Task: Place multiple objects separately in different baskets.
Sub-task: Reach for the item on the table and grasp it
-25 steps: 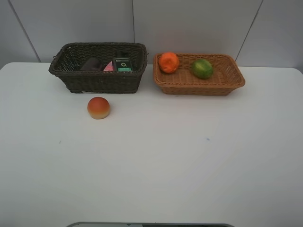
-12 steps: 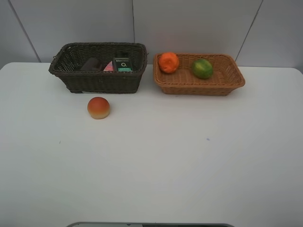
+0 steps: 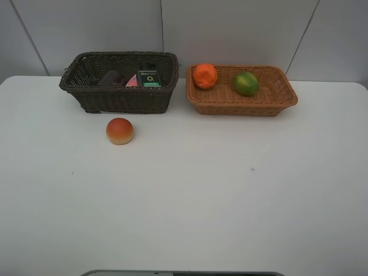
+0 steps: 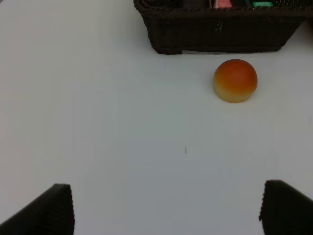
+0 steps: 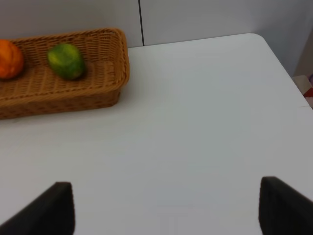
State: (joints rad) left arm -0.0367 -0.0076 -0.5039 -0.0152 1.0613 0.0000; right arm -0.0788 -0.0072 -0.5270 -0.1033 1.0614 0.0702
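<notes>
A red-orange peach [image 3: 119, 131] lies on the white table just in front of the dark brown basket [image 3: 121, 99]. Inside that basket are a mauve cup [image 3: 110, 77], a pink tube [image 3: 133, 81] and a black box [image 3: 149, 78]. The light tan basket [image 3: 241, 107] holds an orange [image 3: 205, 75] and a green fruit [image 3: 246, 83]. No arm shows in the high view. My left gripper [image 4: 166, 210] is open and empty, well short of the peach [image 4: 235, 80]. The right gripper [image 5: 168, 208] is open and empty, away from the tan basket [image 5: 63, 98].
A grey-white wall runs close behind both baskets. The table's rounded right corner [image 5: 274, 54] shows in the right wrist view. A grey strip [image 3: 184, 273] lies along the table's front edge.
</notes>
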